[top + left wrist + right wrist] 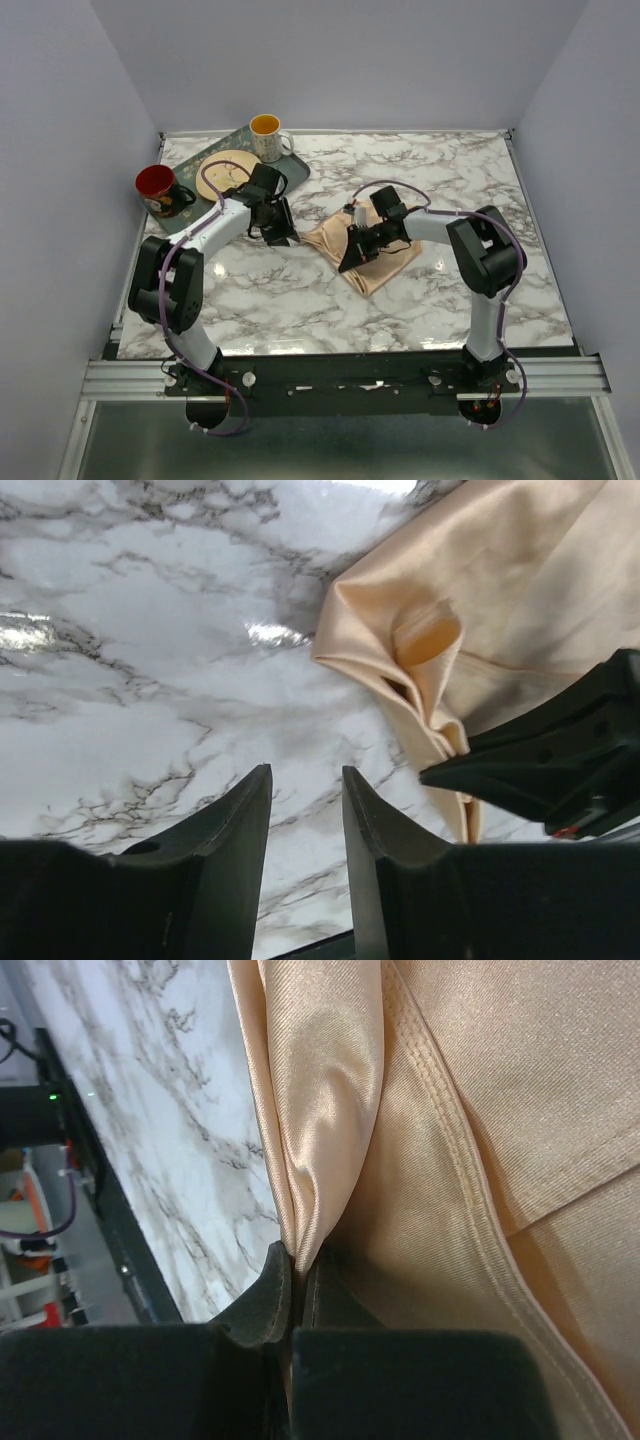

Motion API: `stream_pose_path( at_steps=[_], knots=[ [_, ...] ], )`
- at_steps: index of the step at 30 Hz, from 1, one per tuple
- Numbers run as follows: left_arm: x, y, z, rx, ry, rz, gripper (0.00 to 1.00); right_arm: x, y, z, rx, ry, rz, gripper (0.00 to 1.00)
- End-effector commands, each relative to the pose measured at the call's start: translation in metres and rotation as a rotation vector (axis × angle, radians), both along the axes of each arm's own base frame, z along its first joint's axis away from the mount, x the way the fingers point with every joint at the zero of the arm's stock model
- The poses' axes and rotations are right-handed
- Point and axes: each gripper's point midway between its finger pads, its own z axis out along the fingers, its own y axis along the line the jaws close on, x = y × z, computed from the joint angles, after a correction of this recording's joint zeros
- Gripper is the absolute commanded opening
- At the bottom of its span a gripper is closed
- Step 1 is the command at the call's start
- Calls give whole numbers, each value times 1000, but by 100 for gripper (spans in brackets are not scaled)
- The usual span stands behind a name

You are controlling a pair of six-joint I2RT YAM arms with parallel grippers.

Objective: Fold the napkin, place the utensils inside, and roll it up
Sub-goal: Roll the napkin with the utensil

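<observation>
The right gripper (293, 1278) had its jaws closed on a fold of the napkin (480, 1110). The left gripper (305, 815) hung half open and empty just beside the cloth. A tray (293, 168) with a plate (225, 160) lay behind the left arm.

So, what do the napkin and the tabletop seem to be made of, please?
The napkin: woven fabric, satin-like sheen; fine weave, stitched hem, soft folds. The tabletop: glossy, marble-patterned, grey veins and glare; real stone or printed laminate, I cannot tell.
</observation>
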Motion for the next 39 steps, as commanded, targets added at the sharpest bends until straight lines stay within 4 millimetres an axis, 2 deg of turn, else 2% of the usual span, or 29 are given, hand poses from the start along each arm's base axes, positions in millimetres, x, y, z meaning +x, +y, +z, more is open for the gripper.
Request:
stream_pose_path(
  at_steps=[1,3,5,6,7,10,13,14,15,22,29,32,35,36,38,39],
  knots=[
    [-14,2,-29,36,22,-129,44,-14,-3,-18,35,128,15,1],
    [-10,1,-35,46,27,-150,45,-12,-5,-21,30,131,8,1],
    [-2,-6,-32,21,7,-164,45,-11,-7,-22,22,127,1,1],
    [0,-7,-40,28,28,-167,42,-10,-8,-21,18,121,-2,1],
    [9,-12,-35,22,9,-175,35,-9,-10,-22,11,114,-5,1],
    [15,-13,-49,38,51,-172,25,-7,-10,-23,7,112,-9,1],
    [28,-20,-49,25,47,-167,22,-7,-10,-23,6,106,-5,1],
    [36,-25,-43,12,30,-171,21,-7,-10,-24,2,108,-5,1],
    [37,-26,-49,15,47,-172,20,-6,-10,-25,1,105,-6,1],
    [48,-38,-49,-26,58,-168,12,-5,-10,-26,-4,101,-5,1],
    [53,-43,-59,-53,78,-132,11,-5,-13,-31,-28,105,-14,1],
    [53,-39,-72,-22,104,-105,11,-5,-13,-33,-30,115,-13,1],
    [54,-27,-64,60,46,-86,16,-5,-12,-34,-33,119,-10,1],
    [55,-24,-52,70,14,-81,18,-4,-12,-34,-32,118,-12,1],
    [51,-19,-45,89,-10,-89,22,-4,-11,-34,-29,120,-9,1],
    [51,-17,-35,96,-36,-87,23,-4,-11,-33,-28,119,-10,0]
  ],
)
